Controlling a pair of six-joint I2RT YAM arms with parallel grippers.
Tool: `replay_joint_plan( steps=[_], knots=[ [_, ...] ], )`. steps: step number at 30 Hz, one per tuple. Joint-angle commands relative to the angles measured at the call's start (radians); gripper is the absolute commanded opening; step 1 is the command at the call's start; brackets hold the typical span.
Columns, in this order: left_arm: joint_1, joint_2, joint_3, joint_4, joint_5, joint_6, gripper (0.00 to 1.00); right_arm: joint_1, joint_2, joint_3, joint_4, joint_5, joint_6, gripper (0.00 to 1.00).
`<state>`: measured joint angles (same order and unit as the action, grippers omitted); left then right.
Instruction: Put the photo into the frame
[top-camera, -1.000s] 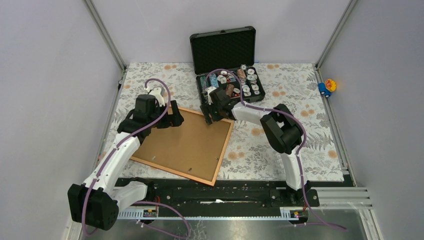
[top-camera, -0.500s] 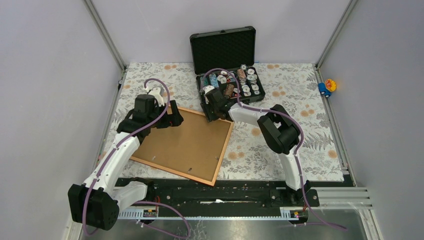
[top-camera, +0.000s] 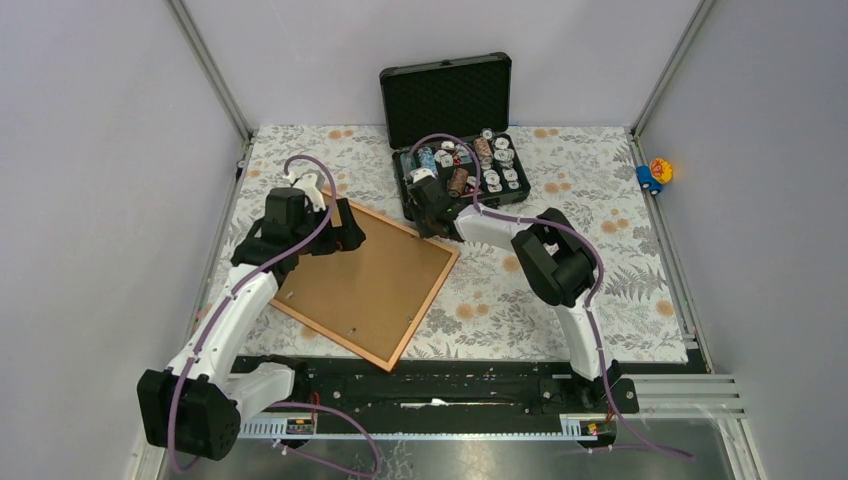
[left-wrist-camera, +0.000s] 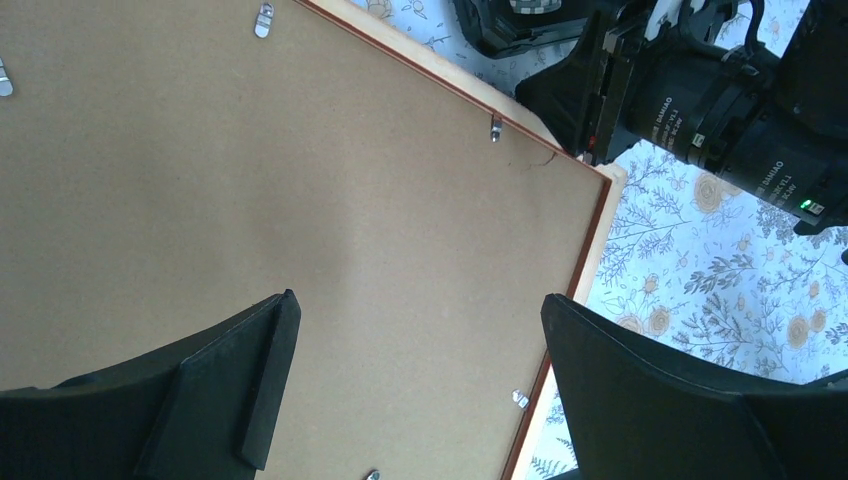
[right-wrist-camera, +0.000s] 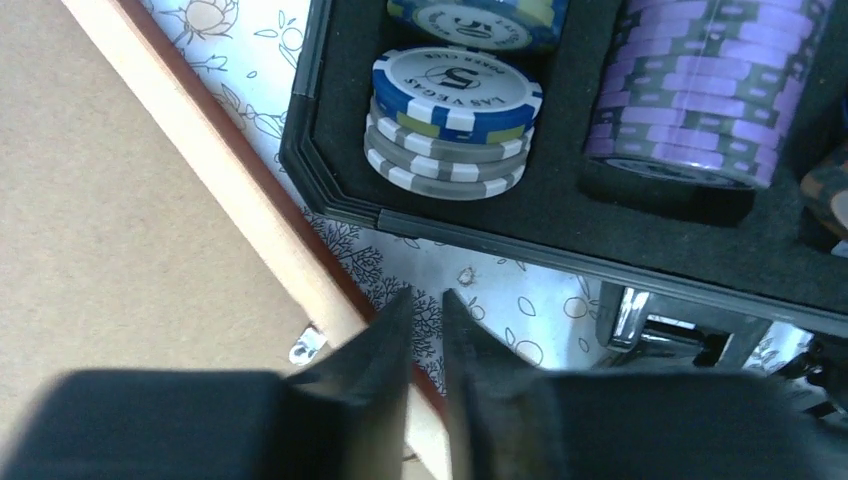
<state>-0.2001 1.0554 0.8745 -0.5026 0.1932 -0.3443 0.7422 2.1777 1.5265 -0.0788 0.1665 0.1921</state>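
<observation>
The frame (top-camera: 422, 305) lies face down on the floral cloth, its brown backing board (top-camera: 355, 280) up, held by small metal clips. The photo is hidden or out of view. My left gripper (top-camera: 343, 238) hovers open over the board's far left part; in its wrist view the left gripper (left-wrist-camera: 420, 300) spans bare board (left-wrist-camera: 300, 180), close to the rim (left-wrist-camera: 590, 250). My right gripper (top-camera: 433, 225) sits at the frame's far edge near the right corner. In the right wrist view the right gripper (right-wrist-camera: 425, 292) has its fingers almost together over the rim (right-wrist-camera: 235, 190), nothing visibly pinched.
An open black case (top-camera: 460, 170) of poker chips stands just beyond the frame's far corner; its wall (right-wrist-camera: 560, 240) and a chip stack (right-wrist-camera: 455, 110) lie close to my right fingers. A small blue and yellow toy (top-camera: 655, 172) sits past the right rail.
My right gripper has closed from wide open to nearly shut at the frame's far edge. The frame has turned, its near corner swinging left. The left arm has shifted slightly back and left.
</observation>
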Motion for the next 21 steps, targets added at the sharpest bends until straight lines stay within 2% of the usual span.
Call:
replay_joint_plan(
  steps=[1,3,7,11,15,18,21],
  knots=[
    [0.035,-0.003,-0.010,0.067,0.057,-0.005,0.99,0.010,-0.044,0.020,-0.057,-0.058,0.027,0.37],
    [0.055,0.006,-0.015,0.072,0.080,-0.008,0.99,0.011,-0.081,0.021,-0.075,-0.080,0.024,0.49],
    [0.091,0.029,-0.021,0.079,0.113,-0.010,0.99,0.010,-0.136,0.006,-0.112,-0.118,0.002,0.63],
    [0.104,0.066,-0.030,0.092,0.095,-0.030,0.99,0.011,-0.157,-0.035,-0.124,-0.130,-0.025,0.73],
    [0.103,0.137,-0.030,0.096,0.096,-0.127,0.99,0.010,-0.164,-0.062,-0.119,-0.161,-0.031,0.76],
    [0.107,0.196,-0.052,0.204,0.217,-0.225,0.99,0.010,-0.187,-0.086,-0.113,-0.159,-0.036,0.76],
    [0.123,0.282,-0.099,0.422,0.404,-0.357,0.99,0.010,-0.218,-0.131,-0.040,-0.115,0.059,0.80]
  ],
)
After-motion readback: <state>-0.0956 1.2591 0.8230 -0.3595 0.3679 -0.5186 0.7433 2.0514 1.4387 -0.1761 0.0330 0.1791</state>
